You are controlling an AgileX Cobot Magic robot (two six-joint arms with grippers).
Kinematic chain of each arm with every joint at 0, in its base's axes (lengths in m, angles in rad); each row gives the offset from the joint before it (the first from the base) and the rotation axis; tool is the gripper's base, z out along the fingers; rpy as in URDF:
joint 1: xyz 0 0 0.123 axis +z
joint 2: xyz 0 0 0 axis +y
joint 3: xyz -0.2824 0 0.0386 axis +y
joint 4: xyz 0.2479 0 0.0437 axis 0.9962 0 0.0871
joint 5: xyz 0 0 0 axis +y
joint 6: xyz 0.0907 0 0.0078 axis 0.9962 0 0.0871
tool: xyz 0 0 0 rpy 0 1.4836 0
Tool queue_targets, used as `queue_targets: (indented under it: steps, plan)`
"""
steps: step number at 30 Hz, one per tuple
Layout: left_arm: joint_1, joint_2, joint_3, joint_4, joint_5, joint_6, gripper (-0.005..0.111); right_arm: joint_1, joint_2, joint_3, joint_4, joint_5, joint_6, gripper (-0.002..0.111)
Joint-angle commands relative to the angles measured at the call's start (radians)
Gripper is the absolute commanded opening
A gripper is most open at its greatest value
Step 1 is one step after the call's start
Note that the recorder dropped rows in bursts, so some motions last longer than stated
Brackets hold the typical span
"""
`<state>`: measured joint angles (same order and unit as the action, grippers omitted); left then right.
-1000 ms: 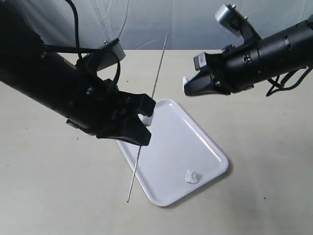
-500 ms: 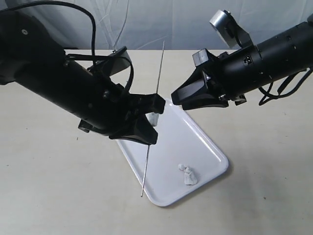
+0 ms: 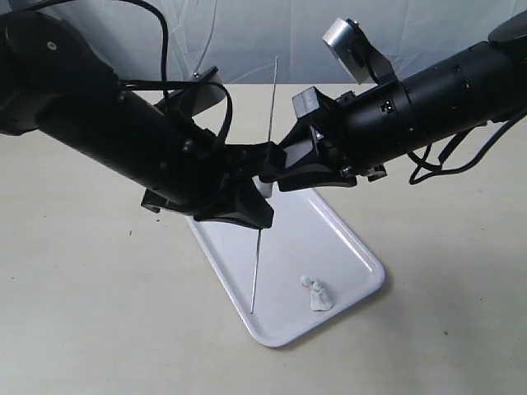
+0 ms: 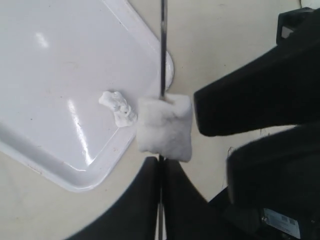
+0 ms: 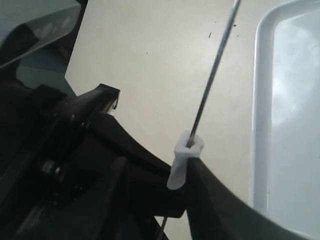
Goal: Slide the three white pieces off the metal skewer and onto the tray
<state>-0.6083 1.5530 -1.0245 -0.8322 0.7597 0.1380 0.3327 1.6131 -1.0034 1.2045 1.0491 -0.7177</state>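
My left gripper (image 4: 161,172) is shut on the metal skewer (image 3: 263,206), holding it steeply tilted with its lower tip just above the tray (image 3: 329,230). One white piece (image 4: 165,124) sits on the skewer right in front of the left fingertips. My right gripper (image 3: 277,171) has come in from the right and stands open around that piece (image 5: 184,160), which lies against one of its fingers (image 5: 215,200). Another lumpy white piece (image 3: 315,294) lies on the tray near its front corner. I cannot make out a third piece.
The tray lies slantwise on a beige tabletop (image 3: 99,313). A pale wall or curtain (image 3: 247,33) closes the back. Both black arms meet over the tray's far corner, and cables (image 3: 165,49) loop from the left arm.
The right gripper has moved left and down to the skewer and now brackets the threaded piece. The left arm has shifted right, and the skewer stands more upright with its tip over the tray.
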Motion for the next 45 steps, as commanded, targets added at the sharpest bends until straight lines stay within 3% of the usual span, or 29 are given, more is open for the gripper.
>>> queue_targets:
  steps: [1, 9, 14, 21, 35, 45]
  plan:
    - [-0.001, 0.0, -0.015, -0.032, -0.004, -0.002, 0.0, 0.006, 0.002, -0.005, 0.003, -0.016, -0.012, 0.037]
    - [-0.001, 0.0, -0.043, -0.039, -0.002, -0.002, 0.0, 0.006, 0.002, -0.005, -0.057, -0.039, 0.006, 0.035]
    - [-0.001, 0.0, -0.045, -0.036, 0.002, -0.002, 0.0, 0.006, 0.002, -0.005, -0.056, -0.055, -0.007, -0.001]
    - [-0.001, 0.0, -0.045, -0.028, 0.014, -0.002, 0.0, 0.006, 0.002, -0.005, -0.031, -0.093, -0.041, 0.0]
    - [-0.006, 0.0, -0.043, -0.024, 0.214, 0.003, 0.0, 0.006, 0.002, -0.06, 0.036, -0.28, -0.058, 0.0]
    - [-0.156, 0.0, -0.041, 0.075, 0.284, -0.082, 0.0, 0.006, 0.002, -0.109, 0.017, -0.492, -0.058, 0.0]
